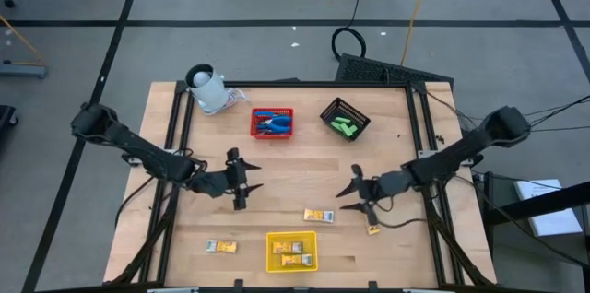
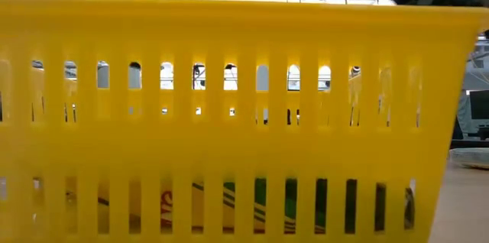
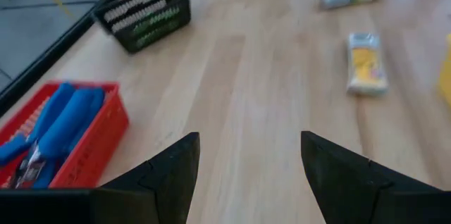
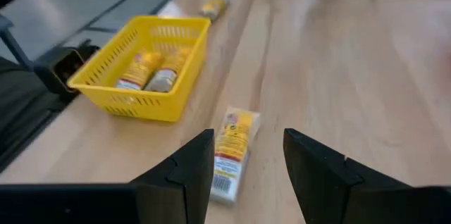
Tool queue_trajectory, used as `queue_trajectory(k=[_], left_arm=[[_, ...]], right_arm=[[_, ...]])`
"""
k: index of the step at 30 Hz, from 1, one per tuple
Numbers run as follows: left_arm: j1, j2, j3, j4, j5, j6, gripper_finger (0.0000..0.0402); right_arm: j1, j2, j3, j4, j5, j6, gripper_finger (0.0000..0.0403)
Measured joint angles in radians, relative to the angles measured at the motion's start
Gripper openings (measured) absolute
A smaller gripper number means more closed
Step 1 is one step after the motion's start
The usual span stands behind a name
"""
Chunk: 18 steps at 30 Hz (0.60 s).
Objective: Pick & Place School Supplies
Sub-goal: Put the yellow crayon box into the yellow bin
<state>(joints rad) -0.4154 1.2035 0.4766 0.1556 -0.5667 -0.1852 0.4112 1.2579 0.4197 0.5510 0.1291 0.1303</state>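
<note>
High view showed sorting by kind: blue-handled tools (image 1: 271, 124) filled red basket (image 1: 273, 111) at upper centre, green blocks (image 1: 345, 128) lay in black basket (image 1: 356, 109) to its right, two yellow packets (image 1: 291, 253) in yellow basket (image 1: 274, 263) at bottom centre. Three packets remained loose on counter (image 1: 295, 178): one (image 1: 319, 215) just right of centre, one (image 1: 221, 247) lower left, one (image 1: 373, 229) beneath right gripper (image 1: 355, 192). Right gripper hovered released, empty, over packet (likely next pick). Left gripper (image 1: 241, 182) left of centre, released, empty, waiting.
</note>
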Motion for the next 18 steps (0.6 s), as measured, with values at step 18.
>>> queue_trajectory(k=[18], left_arm=[[0.001,-0.008,-0.047,0.06,-0.002,0.025,0.025]], right_arm=[[-0.018,0.352,0.235,-0.034,-0.001,0.07,0.0222]])
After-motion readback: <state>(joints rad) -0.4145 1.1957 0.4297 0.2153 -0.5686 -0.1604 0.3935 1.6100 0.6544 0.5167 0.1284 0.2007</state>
